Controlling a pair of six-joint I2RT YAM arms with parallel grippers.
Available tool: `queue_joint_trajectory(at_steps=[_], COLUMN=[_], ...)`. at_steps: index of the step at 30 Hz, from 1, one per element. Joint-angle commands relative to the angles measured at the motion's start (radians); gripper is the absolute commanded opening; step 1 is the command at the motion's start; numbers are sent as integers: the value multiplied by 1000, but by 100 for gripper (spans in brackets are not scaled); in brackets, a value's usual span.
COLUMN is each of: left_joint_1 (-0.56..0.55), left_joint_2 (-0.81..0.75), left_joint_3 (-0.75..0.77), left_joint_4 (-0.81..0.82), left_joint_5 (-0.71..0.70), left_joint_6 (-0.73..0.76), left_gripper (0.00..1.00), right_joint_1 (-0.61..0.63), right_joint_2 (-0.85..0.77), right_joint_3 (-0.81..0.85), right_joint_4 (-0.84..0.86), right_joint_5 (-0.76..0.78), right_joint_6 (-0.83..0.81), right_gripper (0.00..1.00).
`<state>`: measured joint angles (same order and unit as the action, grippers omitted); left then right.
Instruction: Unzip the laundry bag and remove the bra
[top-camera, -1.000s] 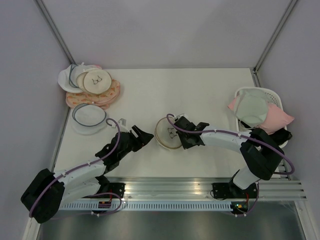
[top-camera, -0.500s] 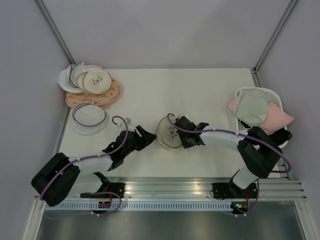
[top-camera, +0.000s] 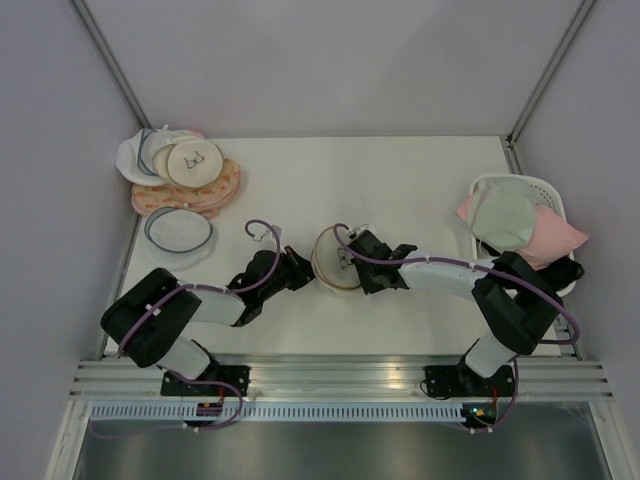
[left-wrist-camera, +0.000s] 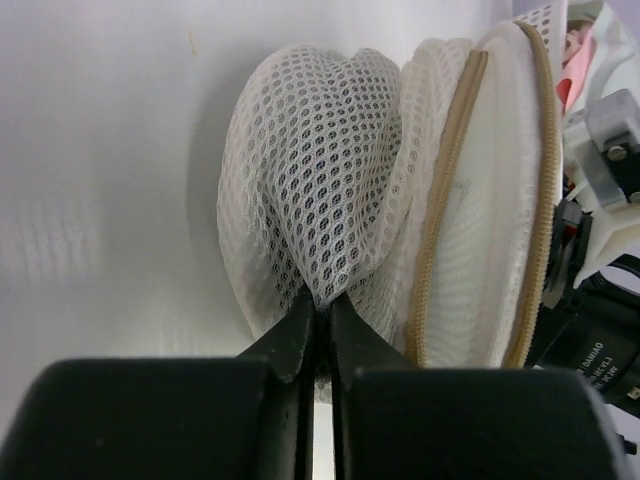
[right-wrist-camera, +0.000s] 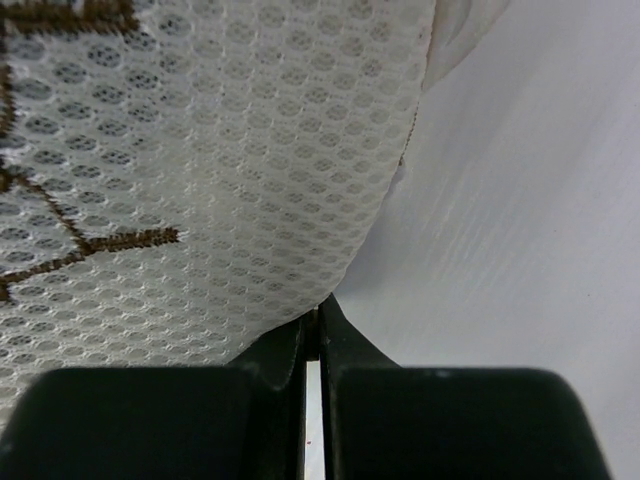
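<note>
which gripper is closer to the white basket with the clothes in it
Right. The right gripper pinches the laundry bag on the side facing the basket; the left gripper pinches the bag's opposite side, farther from it.

I see both arms reaching low toward centre, tips facing. Left gripper (left-wrist-camera: 320, 300) is pinched closed. Right gripper (right-wrist-camera: 312, 318) likewise.
</note>
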<state>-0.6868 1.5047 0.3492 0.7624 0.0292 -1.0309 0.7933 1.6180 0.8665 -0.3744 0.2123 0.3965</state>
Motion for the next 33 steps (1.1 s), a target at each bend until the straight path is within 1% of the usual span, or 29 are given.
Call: queue_joint_trajectory(at_steps=[1, 3, 4, 5, 6, 7, 8, 9, 10, 12, 13, 15, 17, 20, 27, 33], left_joint_1=[-2, -2, -3, -2, -2, -2, -2, -2, -2, -2, -2, -2, -2, -2, -3, -3], left_joint_2=[-24, -84, -113, -165, -199, -228, -253, -308, -329, -383, -399, -416, -417, -397, -389, -409], left_joint_3=[-10, -27, -26, -23, -12, -6, -1, 14, 22, 39, 43, 56, 59, 54, 22, 17], left_joint_4=[120, 85, 54, -42, -88, -128, -174, -249, -285, -355, -367, -399, -399, -390, -344, -347], left_joint_5=[32, 9, -1, -14, -24, -50, -58, -72, -74, -80, -78, -75, -71, -55, -35, -38], left_joint_6=[20, 32, 37, 43, 61, 71, 80, 98, 109, 120, 124, 126, 123, 106, 61, 54], left_gripper=[2, 2, 2, 2, 2, 2, 2, 2, 2, 2, 2, 2, 2, 2, 2, 2], right_joint_1=[-5, -5, -8, -8, -8, -8, -8, -6, -6, -5, -3, 3, 10, 20, 147, 204], right_joint_2=[17, -10, -26, -47, -103, -139, -177, -254, -292, -392, -417, -467, -475, -416, -267, -181], right_joint_3=[-20, -17, -15, -11, -9, -11, -8, -3, 3, 29, 52, 78, 117, 172, 278, 345], right_joint_4=[-23, -41, -50, -81, -92, -100, -109, -124, -133, -139, -136, -133, -115, -101, -74, -50], right_joint_5=[1, 68, 94, 123, 154, 160, 164, 162, 156, 122, 78, 39, -10, -48, 27, 53], right_joint_6=[13, 51, 67, 83, 93, 97, 94, 93, 87, 68, 61, 54, 48, 57, 105, 153], right_gripper=[0, 2, 34, 47, 59, 81, 91, 94, 98, 98, 98, 98, 98, 98, 98, 98])
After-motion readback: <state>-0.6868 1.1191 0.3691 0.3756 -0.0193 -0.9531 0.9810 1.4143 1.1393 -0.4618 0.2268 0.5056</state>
